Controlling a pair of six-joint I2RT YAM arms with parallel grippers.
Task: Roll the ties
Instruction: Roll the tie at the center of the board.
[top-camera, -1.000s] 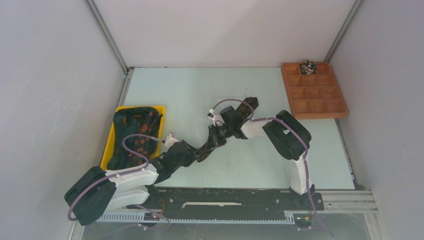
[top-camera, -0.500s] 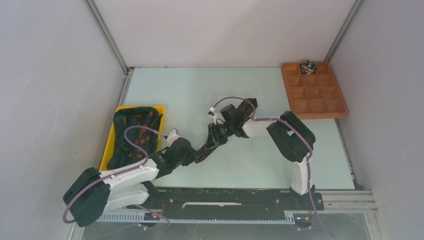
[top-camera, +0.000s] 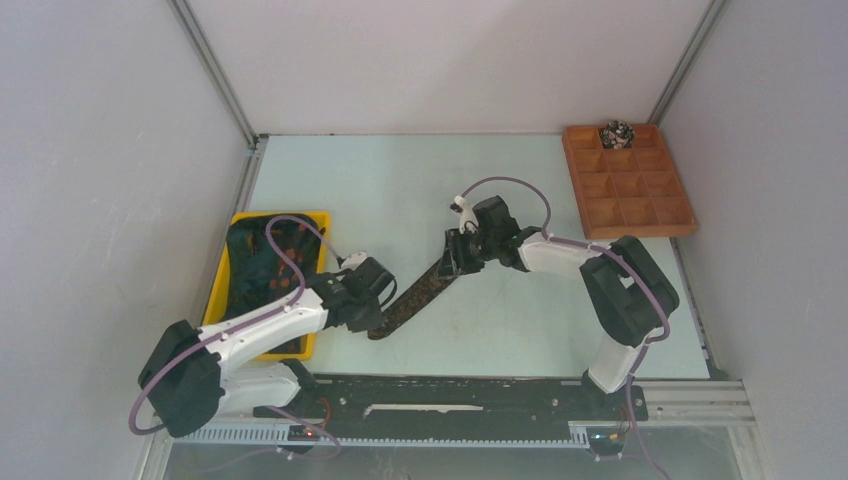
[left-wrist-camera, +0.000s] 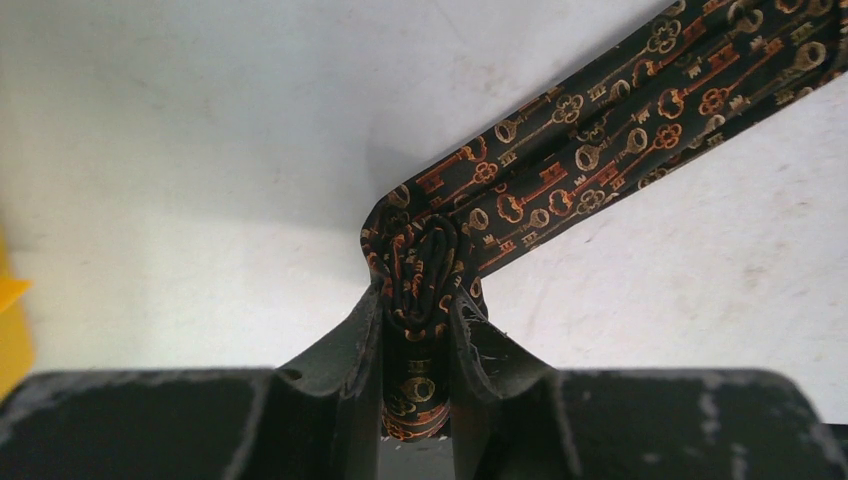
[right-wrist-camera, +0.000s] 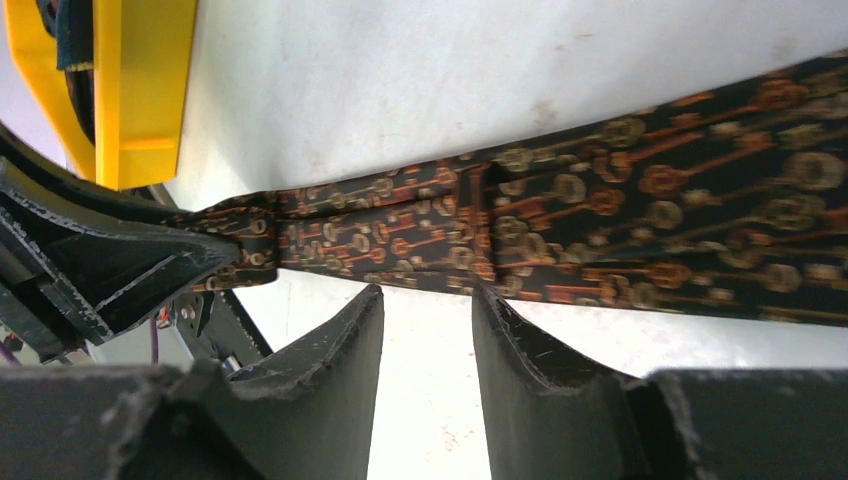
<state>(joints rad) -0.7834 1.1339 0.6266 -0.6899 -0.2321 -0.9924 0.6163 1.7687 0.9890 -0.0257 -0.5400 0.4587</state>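
The key-patterned tie (top-camera: 420, 288) lies stretched diagonally across the desk (top-camera: 400, 180). The left hand (left-wrist-camera: 420, 312) pinches its coiled near end. The right hand (right-wrist-camera: 426, 305), fingers parted and empty, hovers just beside its farther stretch.

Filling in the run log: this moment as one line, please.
left gripper: shut on coiled end of dark, orange key-patterned fabric necktie | right gripper: open, at necktie's flat stretch | rest: stretched across pale table

A robotics lab cell is being indicated: a pale green table (top-camera: 400, 180) is being enclosed by white panels (top-camera: 450, 60) on aluminium posts (top-camera: 218, 75), and a left arm (top-camera: 265, 335) and right arm (top-camera: 560, 258) are being carried on a metal rail (top-camera: 500, 395).
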